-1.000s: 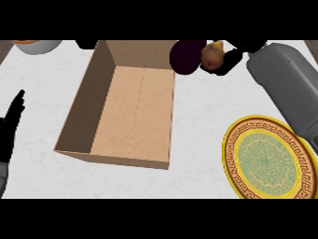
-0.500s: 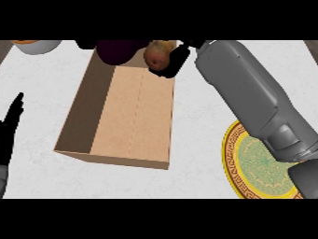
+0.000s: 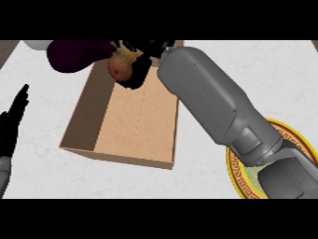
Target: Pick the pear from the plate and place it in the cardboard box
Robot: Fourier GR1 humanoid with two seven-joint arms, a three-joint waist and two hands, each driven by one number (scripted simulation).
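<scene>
The pear (image 3: 119, 66), yellow with a red blush, hangs over the far end of the open cardboard box (image 3: 123, 122), with my right hand (image 3: 142, 59) curled round it from the right. My grey right forearm reaches up across the box's right wall. The yellow-rimmed patterned plate (image 3: 238, 163) lies at the lower right, mostly hidden behind that arm. My left hand (image 3: 5, 129) rests open at the left edge, fingers pointing up, apart from the box.
A dark purple rounded object (image 3: 77, 53) hangs over the box's far left corner, next to the pear. A pale bowl-like thing (image 3: 36, 44) peeks in at the top left. Brown floor shows at the upper corners beyond the white counter.
My right hand has carried the pear leftward, from beyond the box's far right corner to above its far end. The view has shifted too. The left hand has stayed still.
</scene>
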